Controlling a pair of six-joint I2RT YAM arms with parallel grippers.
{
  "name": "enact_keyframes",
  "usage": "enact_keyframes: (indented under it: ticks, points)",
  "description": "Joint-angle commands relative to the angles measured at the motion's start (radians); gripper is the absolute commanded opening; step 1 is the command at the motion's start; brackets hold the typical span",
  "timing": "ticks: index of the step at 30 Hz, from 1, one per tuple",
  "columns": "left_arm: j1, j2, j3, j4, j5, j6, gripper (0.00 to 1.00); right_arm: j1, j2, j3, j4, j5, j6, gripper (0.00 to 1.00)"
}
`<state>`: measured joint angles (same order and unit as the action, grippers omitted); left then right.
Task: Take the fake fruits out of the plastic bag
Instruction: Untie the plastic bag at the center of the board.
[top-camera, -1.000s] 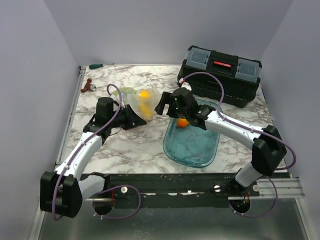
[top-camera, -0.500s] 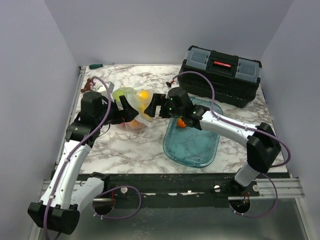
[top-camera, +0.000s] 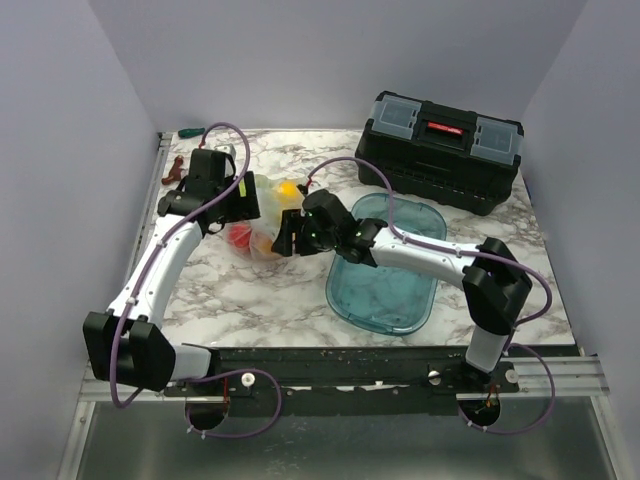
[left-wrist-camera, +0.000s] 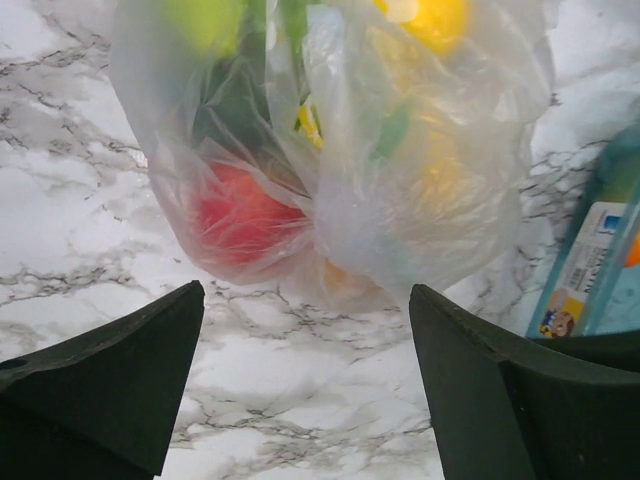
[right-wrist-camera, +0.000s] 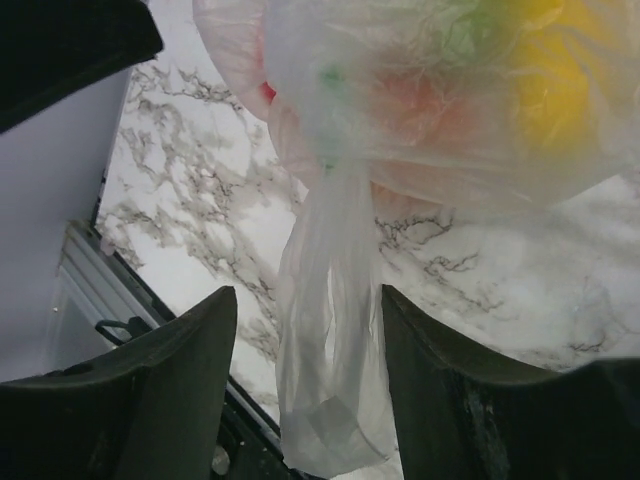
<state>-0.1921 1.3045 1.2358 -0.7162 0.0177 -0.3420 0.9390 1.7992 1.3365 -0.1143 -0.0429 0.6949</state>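
Observation:
The plastic bag (top-camera: 265, 215) lies crumpled on the marble table between my two grippers, with fake fruits inside. Through the film the left wrist view shows a red apple (left-wrist-camera: 240, 215), a yellow fruit (left-wrist-camera: 435, 20) and a green one (left-wrist-camera: 205, 20). My left gripper (top-camera: 243, 203) is at the bag's left side, open, with only bare table between its fingers (left-wrist-camera: 120, 380). My right gripper (top-camera: 283, 238) is at the bag's near right side. A loose tail of the bag (right-wrist-camera: 330, 330) hangs between its fingers (right-wrist-camera: 180, 380), which stand apart and do not pinch it.
A blue-tinted oval tray (top-camera: 385, 290) lies to the right of the bag, under the right arm. A black toolbox (top-camera: 445, 140) stands at the back right. A green-handled screwdriver (top-camera: 190, 132) and a small brown object (top-camera: 175, 172) lie at the back left.
The left gripper opened and swung from the bag's near left side to its back left. The right gripper moved left from over the tray to the bag, and its jaws narrowed around the tail.

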Motion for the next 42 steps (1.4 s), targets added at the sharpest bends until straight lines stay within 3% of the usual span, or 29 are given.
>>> enact_keyframes:
  ticks: [1,4,5,6,18,29,34,37,42]
  points:
    - [-0.006,0.012,-0.048,0.004,-0.069,0.066,0.81,0.011,-0.001,-0.02,-0.009,0.009,-0.009,0.5]
    - [-0.007,0.013,-0.087,0.022,-0.055,0.067,0.78,0.011,-0.005,-0.036,-0.004,-0.006,-0.007,0.11]
    - [-0.007,0.015,-0.091,0.024,-0.056,0.069,0.76,0.011,-0.007,-0.042,-0.003,-0.02,-0.003,0.02]
    - [-0.007,0.016,-0.093,0.027,-0.056,0.072,0.74,0.012,-0.008,-0.052,0.002,-0.031,-0.001,0.01]
    - [-0.007,0.045,-0.11,0.024,-0.082,0.075,0.57,0.03,-0.137,-0.2,0.031,0.037,-0.005,0.01]
    - [-0.006,0.144,-0.095,0.012,-0.066,0.071,0.66,0.03,-0.099,-0.149,0.03,0.026,-0.005,0.09]
    - [-0.006,0.195,-0.069,0.002,-0.035,0.079,0.65,0.031,-0.114,-0.124,-0.004,0.07,-0.036,0.22]
    - [-0.006,0.205,-0.065,0.003,-0.022,0.081,0.52,0.032,-0.121,-0.064,-0.084,0.187,-0.075,0.27]
    - [-0.006,0.183,-0.074,0.014,0.012,0.084,0.25,0.031,-0.09,0.073,-0.162,0.308,-0.144,0.48]
